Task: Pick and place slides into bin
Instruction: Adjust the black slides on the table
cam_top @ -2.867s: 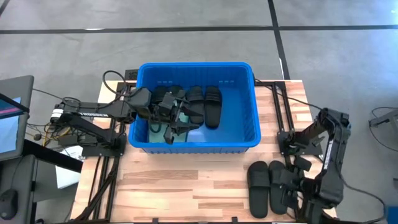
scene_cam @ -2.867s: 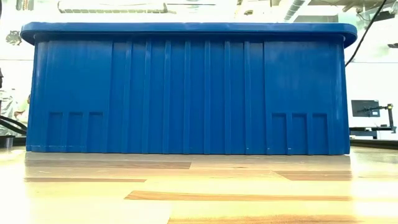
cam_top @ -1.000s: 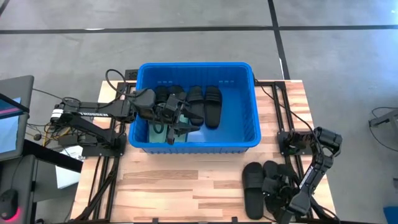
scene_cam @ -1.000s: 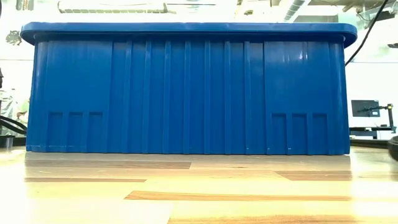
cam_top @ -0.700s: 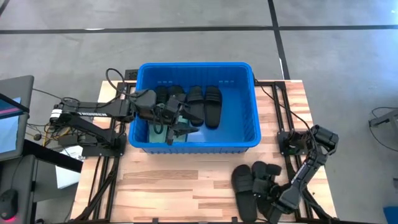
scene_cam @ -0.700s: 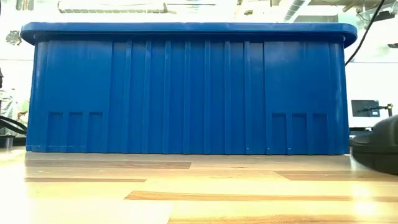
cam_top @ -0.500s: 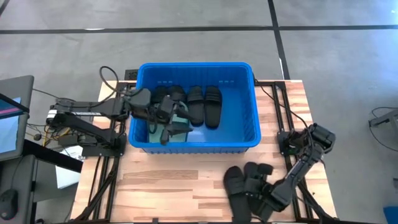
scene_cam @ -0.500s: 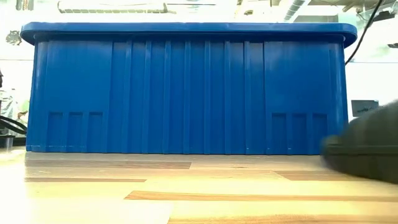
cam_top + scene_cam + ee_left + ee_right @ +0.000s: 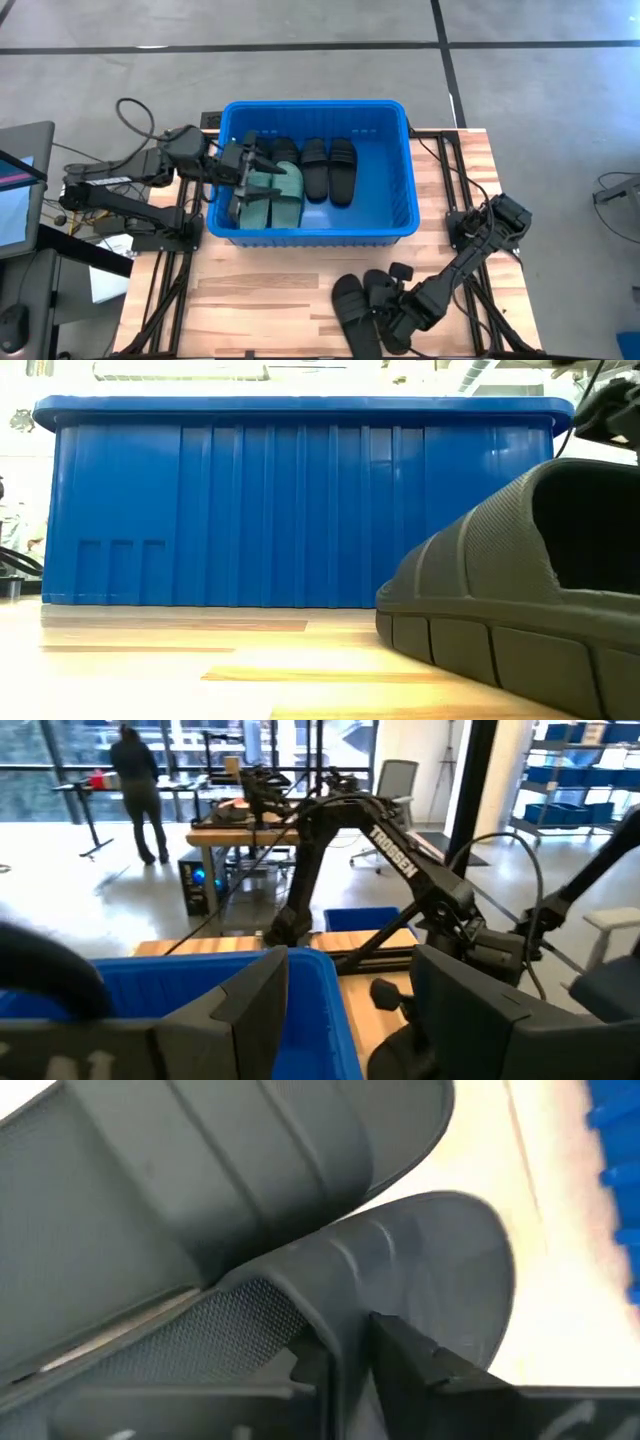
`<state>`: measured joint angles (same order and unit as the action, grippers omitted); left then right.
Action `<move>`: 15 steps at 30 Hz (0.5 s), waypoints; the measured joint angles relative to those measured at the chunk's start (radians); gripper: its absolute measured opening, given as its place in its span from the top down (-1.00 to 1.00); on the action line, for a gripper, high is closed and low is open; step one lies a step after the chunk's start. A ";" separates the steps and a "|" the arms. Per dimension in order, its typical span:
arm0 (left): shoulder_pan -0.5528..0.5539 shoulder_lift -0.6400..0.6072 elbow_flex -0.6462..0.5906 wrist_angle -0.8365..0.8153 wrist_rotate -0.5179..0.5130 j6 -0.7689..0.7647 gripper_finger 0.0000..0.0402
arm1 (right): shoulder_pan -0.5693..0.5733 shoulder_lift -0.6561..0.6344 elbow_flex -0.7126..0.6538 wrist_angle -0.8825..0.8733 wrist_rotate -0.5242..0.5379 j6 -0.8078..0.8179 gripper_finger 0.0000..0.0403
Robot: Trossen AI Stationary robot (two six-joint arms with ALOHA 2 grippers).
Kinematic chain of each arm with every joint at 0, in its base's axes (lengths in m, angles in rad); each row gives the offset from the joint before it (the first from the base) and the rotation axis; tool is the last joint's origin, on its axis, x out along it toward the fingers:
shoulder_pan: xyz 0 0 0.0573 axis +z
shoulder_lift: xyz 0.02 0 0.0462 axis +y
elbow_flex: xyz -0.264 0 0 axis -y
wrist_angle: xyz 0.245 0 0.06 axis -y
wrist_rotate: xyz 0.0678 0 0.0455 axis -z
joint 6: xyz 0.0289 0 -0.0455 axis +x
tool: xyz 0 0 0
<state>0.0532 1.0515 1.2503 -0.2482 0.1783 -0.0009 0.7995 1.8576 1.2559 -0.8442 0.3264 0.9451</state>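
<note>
While the blue bin sits at the table's far middle holding two sage green slides and black slides, my left gripper hangs over its left wall, fingers spread. Down front, my right gripper pinches a black slide's strap beside another black slide.

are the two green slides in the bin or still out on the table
In the bin. The high view shows both green slides lying side by side over black slides in the blue bin, at its left end, beside the left gripper.
</note>
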 joint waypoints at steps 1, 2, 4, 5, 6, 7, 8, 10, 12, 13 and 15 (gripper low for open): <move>0.000 -0.007 0.000 -0.003 -0.010 -0.004 0.01 | 0.006 0.000 -0.001 -0.001 -0.001 0.003 0.64; 0.000 -0.011 0.000 -0.002 -0.021 -0.008 0.01 | 0.012 0.000 0.000 -0.002 -0.002 0.003 0.59; -0.001 -0.014 0.000 0.012 -0.036 -0.020 0.01 | 0.023 0.000 -0.001 -0.004 -0.008 0.004 0.47; -0.002 -0.013 0.000 0.017 -0.039 -0.030 0.01 | 0.028 0.000 -0.001 -0.006 -0.013 0.005 0.40; -0.002 -0.012 0.000 0.019 -0.047 -0.041 0.01 | 0.033 0.000 -0.001 -0.009 -0.018 0.013 0.33; -0.002 -0.011 0.000 0.024 -0.056 -0.050 0.01 | 0.037 0.000 -0.001 -0.011 -0.022 0.023 0.25; -0.002 -0.010 0.000 0.030 -0.067 -0.060 0.01 | 0.040 0.000 -0.001 -0.015 -0.025 0.032 0.17; -0.002 0.000 0.000 0.045 -0.088 -0.078 0.01 | 0.051 0.000 -0.002 -0.020 -0.030 0.039 0.00; -0.002 0.013 0.000 0.035 -0.109 -0.098 0.01 | 0.062 0.000 -0.002 -0.036 -0.043 0.042 -0.16; -0.002 0.023 0.000 0.040 -0.119 -0.107 0.01 | 0.067 0.000 -0.002 -0.046 -0.056 0.041 -0.24; -0.003 0.032 -0.001 0.038 -0.135 -0.135 0.01 | 0.081 -0.012 -0.004 -0.060 -0.067 0.042 -0.36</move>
<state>0.0499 1.0833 1.2496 -0.2099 0.0437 -0.1356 0.8809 1.8453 1.2523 -0.9045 0.2594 0.9871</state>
